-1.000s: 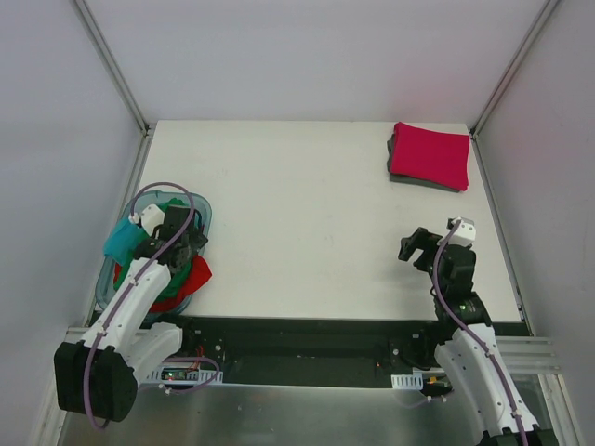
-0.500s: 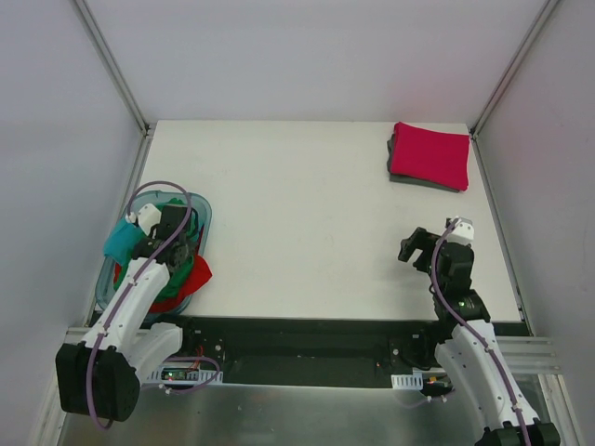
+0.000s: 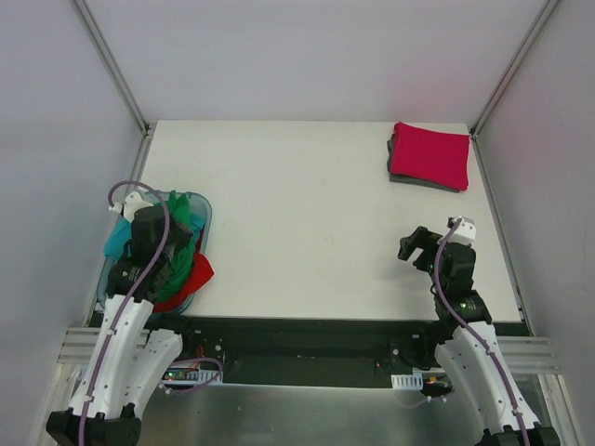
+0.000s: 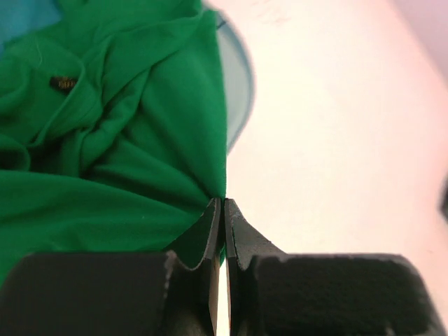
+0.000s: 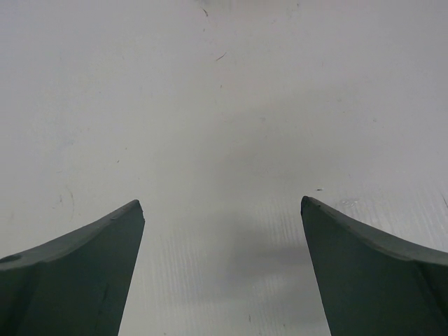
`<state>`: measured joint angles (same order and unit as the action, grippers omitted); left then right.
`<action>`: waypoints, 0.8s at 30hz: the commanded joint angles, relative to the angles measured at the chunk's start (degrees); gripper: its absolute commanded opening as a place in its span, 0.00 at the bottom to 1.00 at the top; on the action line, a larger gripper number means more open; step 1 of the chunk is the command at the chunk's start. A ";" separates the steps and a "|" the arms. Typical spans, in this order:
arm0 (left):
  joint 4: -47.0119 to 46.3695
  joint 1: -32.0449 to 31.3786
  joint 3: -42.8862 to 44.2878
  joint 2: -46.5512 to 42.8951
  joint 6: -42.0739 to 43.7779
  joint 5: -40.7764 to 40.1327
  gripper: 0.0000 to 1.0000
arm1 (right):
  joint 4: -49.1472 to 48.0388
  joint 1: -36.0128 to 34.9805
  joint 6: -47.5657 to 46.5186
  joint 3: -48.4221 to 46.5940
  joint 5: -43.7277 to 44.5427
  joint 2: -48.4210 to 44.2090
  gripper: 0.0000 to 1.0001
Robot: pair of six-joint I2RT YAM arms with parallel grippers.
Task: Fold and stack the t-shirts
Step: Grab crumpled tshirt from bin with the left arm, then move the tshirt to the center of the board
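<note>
The left arm point(image 3: 130, 279) reaches up from its base at the near-left corner of the counter point(image 3: 297, 204), elbow bent, its wrist poised over the pale-blue tub point(image 3: 206, 218) that sits against the left edge. In the left wrist view the left jaws are clenched tight on a thin fold at the edge of the green t-shirt point(image 4: 105, 140), whose crumpled bulk lies to their left and spills over the tub's rim. Whether the cloth is lifted clear of the pile is hard to judge from above. A teal t-shirt point(image 3: 115, 240) shows on the tub's left side, and a red t-shirt point(image 3: 191, 277) hangs over its right rim, toward the near end. The right arm point(image 3: 456, 279) stands upright near the right edge, toward the near side, wrist tipped forward; the right jaws are released, spread wide over bare counter and touching nothing. In the far-right corner a folded crimson-pink t-shirt point(image 3: 429, 155) lies on a folded dark grey t-shirt point(image 3: 390, 149), only the grey edges showing.
</note>
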<state>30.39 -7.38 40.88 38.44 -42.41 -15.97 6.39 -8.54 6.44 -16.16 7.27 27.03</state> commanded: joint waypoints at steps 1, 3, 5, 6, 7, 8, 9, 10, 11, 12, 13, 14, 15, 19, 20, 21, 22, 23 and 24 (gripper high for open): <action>-7.09 0.52 6.57 -4.06 2.16 7.95 0.00 | -0.51 0.19 0.51 -1.86 1.34 -2.94 0.96; -10.52 0.52 10.16 -3.46 3.47 11.90 0.00 | -0.68 0.18 0.77 -1.33 1.43 -3.91 0.96; -12.19 0.52 16.04 0.04 3.48 15.51 0.00 | -0.94 0.10 0.86 -1.15 1.26 -4.44 0.96; -13.94 0.52 18.51 1.45 3.48 18.22 0.00 | -0.94 0.18 0.77 -1.06 1.26 -4.53 0.96; -16.91 0.52 21.23 3.21 4.09 20.86 0.00 | -0.94 0.10 0.68 -1.15 1.52 -4.44 0.96; -19.47 0.52 23.87 4.96 4.27 23.06 0.00 | -0.77 0.18 0.77 -1.15 1.78 -4.44 0.96; -20.97 0.52 27.89 7.42 4.62 25.52 0.00 | -0.77 0.10 0.68 -1.15 1.70 -4.44 0.96; -21.86 0.52 32.81 10.58 5.23 28.50 0.00 | -0.77 0.18 0.77 -1.15 1.78 -4.53 0.96; -21.78 0.43 37.47 13.48 5.24 32.62 0.00 | -0.77 0.10 0.86 -1.15 1.79 -4.44 0.96; -21.95 0.17 42.30 16.90 4.45 36.41 0.00 | -0.77 0.10 0.86 -1.15 1.70 -4.44 0.96; -22.04 -0.61 47.66 20.15 4.01 41.32 0.00 | -0.77 0.10 0.77 -1.15 1.87 -4.44 0.96; -22.04 -1.93 50.58 22.80 3.74 43.54 0.00 | -0.68 0.18 0.77 -1.15 2.05 -4.44 0.96; -22.04 -3.59 53.22 25.52 3.92 44.17 0.00 | -0.77 0.19 0.77 -1.15 2.14 -4.44 0.96; -21.78 -11.24 57.82 32.48 5.94 42.78 0.00 | -0.59 0.18 0.42 -1.15 3.01 -4.53 0.96; -21.78 -12.30 57.38 33.45 6.46 42.08 0.00 | -0.42 0.10 0.42 -1.15 3.36 -4.61 0.96; -21.78 -13.35 56.33 33.98 7.16 40.24 0.00 | -0.16 0.18 0.24 -1.15 3.45 -4.79 0.96; -21.78 -13.97 54.41 34.16 7.52 38.14 0.00 | 0.02 0.19 0.24 -1.24 3.46 -4.96 0.96; -21.78 -14.59 52.04 34.34 8.13 36.29 0.00 | 0.20 0.19 0.24 -1.24 3.63 -5.14 0.96; -21.78 -15.38 49.75 34.51 9.09 34.18 0.00 | 0.29 0.19 0.24 -1.15 3.46 -5.32 0.96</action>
<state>10.02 -20.80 95.61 72.18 -36.75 22.31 7.05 -8.54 6.61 -16.16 9.26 22.79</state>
